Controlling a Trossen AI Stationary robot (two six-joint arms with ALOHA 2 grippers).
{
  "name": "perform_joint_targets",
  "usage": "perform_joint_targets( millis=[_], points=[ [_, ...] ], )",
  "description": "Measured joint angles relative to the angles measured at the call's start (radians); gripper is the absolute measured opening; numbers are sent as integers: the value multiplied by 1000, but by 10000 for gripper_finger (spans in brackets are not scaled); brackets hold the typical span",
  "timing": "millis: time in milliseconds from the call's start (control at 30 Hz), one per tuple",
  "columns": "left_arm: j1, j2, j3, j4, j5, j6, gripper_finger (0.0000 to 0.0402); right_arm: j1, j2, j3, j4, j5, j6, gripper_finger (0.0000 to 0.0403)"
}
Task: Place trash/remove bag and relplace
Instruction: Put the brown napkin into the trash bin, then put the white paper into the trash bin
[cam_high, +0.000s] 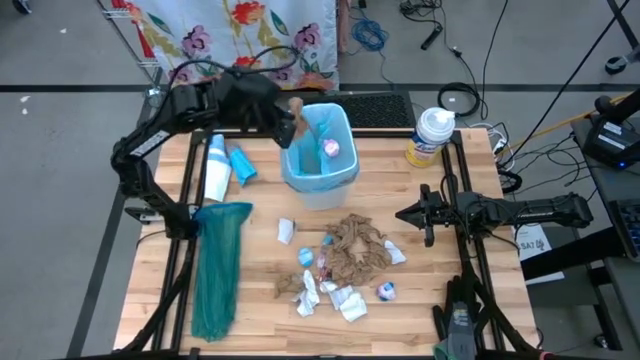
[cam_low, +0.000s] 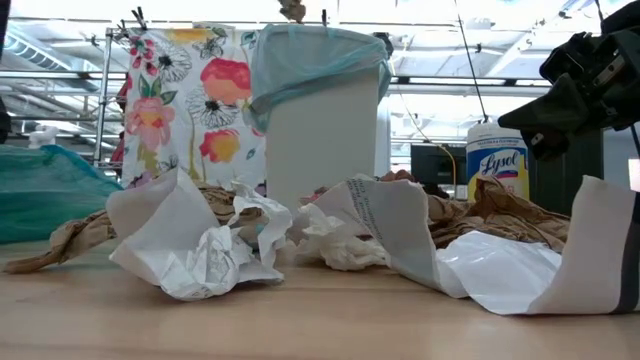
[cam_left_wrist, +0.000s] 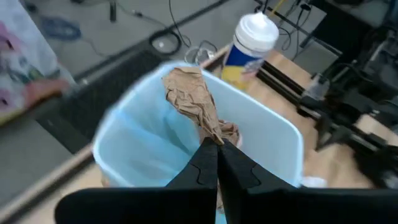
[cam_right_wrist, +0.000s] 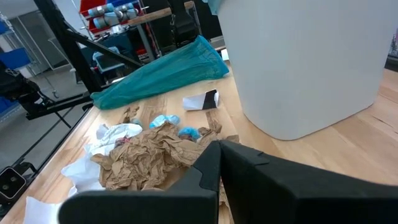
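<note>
The white bin stands at the table's far middle, lined with the pale blue bag, whose edge is folded over the rim. A pink bit lies inside. My left gripper is over the bin's left rim, shut on a crumpled brown paper. The rest of the trash, brown paper, white scraps and small coloured bits, lies on the table in front of the bin. My right gripper is shut and empty, to the right of the pile. My left gripper pinches the brown paper by one end between its two shut fingers. The fingers come from the table's left, slanting down. The paper sticks out past the fingertips, lifted clear above the bin's open mouth.
A darker teal-green bag lies along the table's left side. A white tube and a blue item lie left of the bin. A wipes canister stands at the far right. A flowered cloth hangs behind the table.
</note>
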Motion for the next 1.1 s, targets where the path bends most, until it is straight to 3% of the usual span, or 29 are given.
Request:
perform_joint_targets(
  millis=[367, 600, 767, 967, 1100],
  points=[
    [81, 56, 0, 29, 79, 116, 125, 0, 1, 0, 0, 0, 0, 0],
    [58, 19, -2, -83, 69, 101, 140, 0, 1, 0, 0, 0, 0, 0],
    [-74, -37, 0, -275, -77, -17, 140, 0, 1, 0, 0, 0, 0, 0],
    [-365, -36, -3, -412, -312, -335, 140, 0, 1, 0, 0, 0, 0, 0],
    [-544, -34, -89, -401, -430, -564, 141, 0, 1, 0, 0, 0, 0, 0]
  ],
)
